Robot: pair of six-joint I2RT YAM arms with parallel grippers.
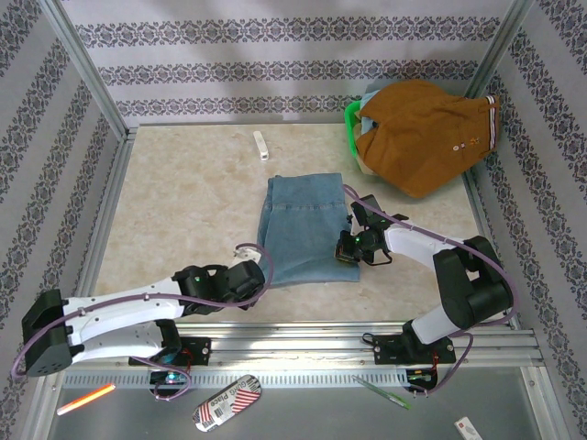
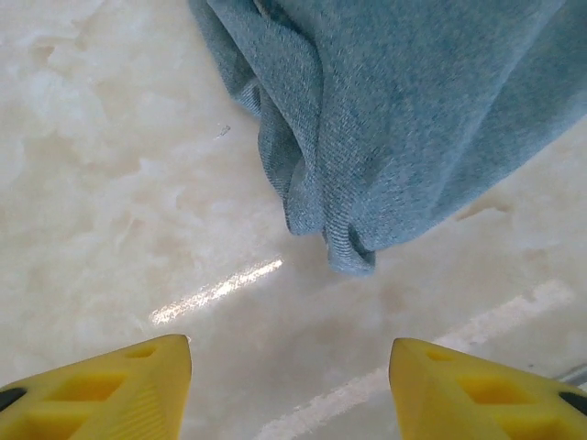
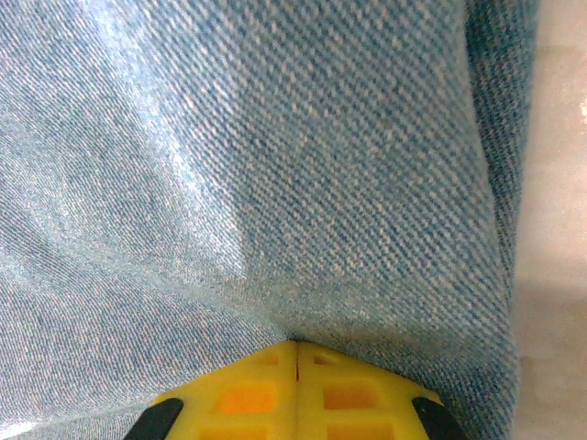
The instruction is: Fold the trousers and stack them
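Lying folded at the centre of the table (image 1: 183, 202), the trousers (image 1: 303, 225) are pinched by your right gripper (image 3: 295, 353) (fingers pressed together); your left gripper (image 2: 289, 353) hangs parted above bare table nearby.

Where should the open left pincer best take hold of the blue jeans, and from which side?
At the bunched near-left corner of the jeans, coming low from the near side. The layers gather there into a thick fold directly ahead of the left pincer; the right pincer pinches the near-right edge.
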